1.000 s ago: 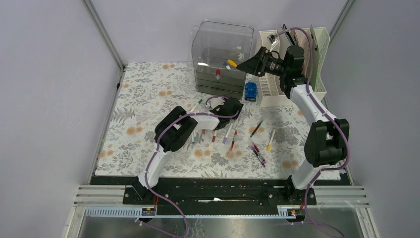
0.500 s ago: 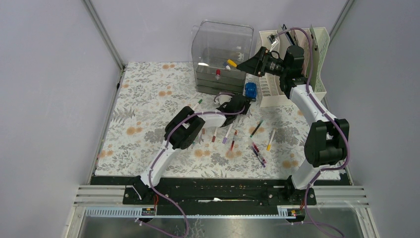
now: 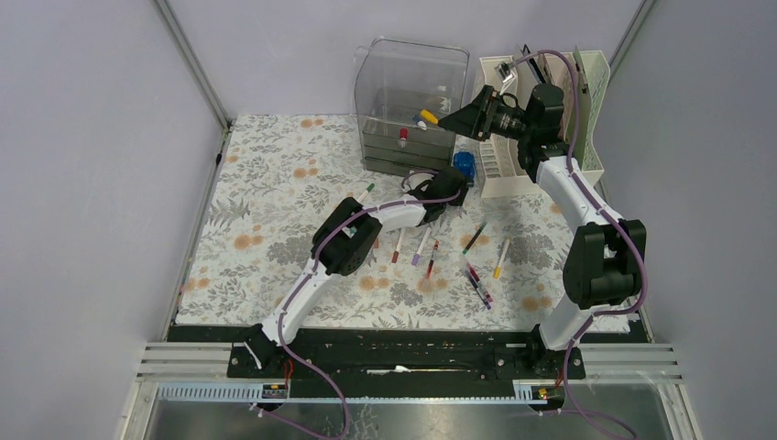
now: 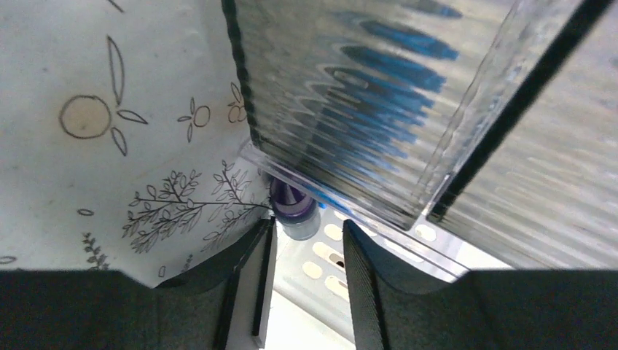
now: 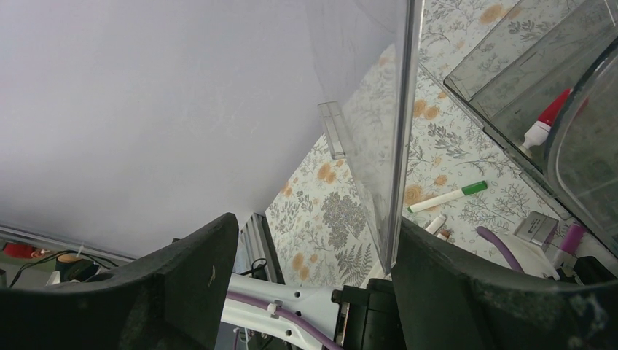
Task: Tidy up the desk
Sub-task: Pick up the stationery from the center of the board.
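Overhead, the desk (image 3: 266, 174) lies under both arms, its flowered cloth running from the black rail (image 3: 403, 344) at the near edge to the back. A clear organizer (image 3: 408, 73) stands at the back with a white rack (image 3: 502, 174) just right of it. A small blue object (image 3: 465, 168) sits between their bases. Loose markers (image 3: 474, 238) lie scattered mid-desk.

The left gripper (image 3: 449, 186) reaches low to the organizer's front right corner, just beside the blue object. Its jaws stand partly apart with a purple-capped marker (image 4: 293, 208) between the tips. The cap seems close against one jaw with a gap at the other, and whether it is clamped cannot be told.

The right gripper (image 3: 455, 120) hangs high at the organizer's upper right, jaws spread wide and gripping nothing. The edge of a clear panel (image 5: 379, 109) stands between them, nearer one side.
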Controlling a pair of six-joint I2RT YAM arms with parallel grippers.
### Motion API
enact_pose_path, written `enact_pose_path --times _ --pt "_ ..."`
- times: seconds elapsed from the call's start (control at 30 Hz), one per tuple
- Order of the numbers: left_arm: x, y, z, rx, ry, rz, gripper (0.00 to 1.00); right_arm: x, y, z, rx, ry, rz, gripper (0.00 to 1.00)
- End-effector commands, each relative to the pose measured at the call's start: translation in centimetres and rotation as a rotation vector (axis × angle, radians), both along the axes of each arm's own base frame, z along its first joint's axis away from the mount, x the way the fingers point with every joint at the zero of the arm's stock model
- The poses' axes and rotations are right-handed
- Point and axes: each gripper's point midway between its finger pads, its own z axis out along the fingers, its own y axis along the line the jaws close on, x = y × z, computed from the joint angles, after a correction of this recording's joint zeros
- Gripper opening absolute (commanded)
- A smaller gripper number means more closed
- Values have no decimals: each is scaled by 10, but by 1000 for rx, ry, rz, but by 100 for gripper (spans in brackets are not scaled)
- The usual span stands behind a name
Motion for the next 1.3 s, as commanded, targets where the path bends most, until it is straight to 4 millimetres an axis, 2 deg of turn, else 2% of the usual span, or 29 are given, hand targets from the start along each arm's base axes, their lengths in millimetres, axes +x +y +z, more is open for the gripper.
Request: enact_pose_path --times 0.0,0.17,0.33,0.63,0.87,1.03,1.27 --pt "-11 21 -54 129 127 51 42 -18 -2 35 21 -114 42 79" --pt "-13 23 -58 139 141 53 38 -18 -3 36 23 -115 40 79" --pt "-15 24 -59 139 144 47 26 -18 -3 38 27 -117 40 79" --pt "-16 26 -47 138 114 32 11 -20 -4 38 28 -118 39 79" --pt "-16 26 -26 125 46 8 14 -21 -3 37 29 -117 40 79" --pt "-4 21 -2 86 -58 -22 19 -22 -4 39 29 -122 39 79" --pt "9 28 31 26 -227 -55 21 -22 -3 36 29 -116 40 79"
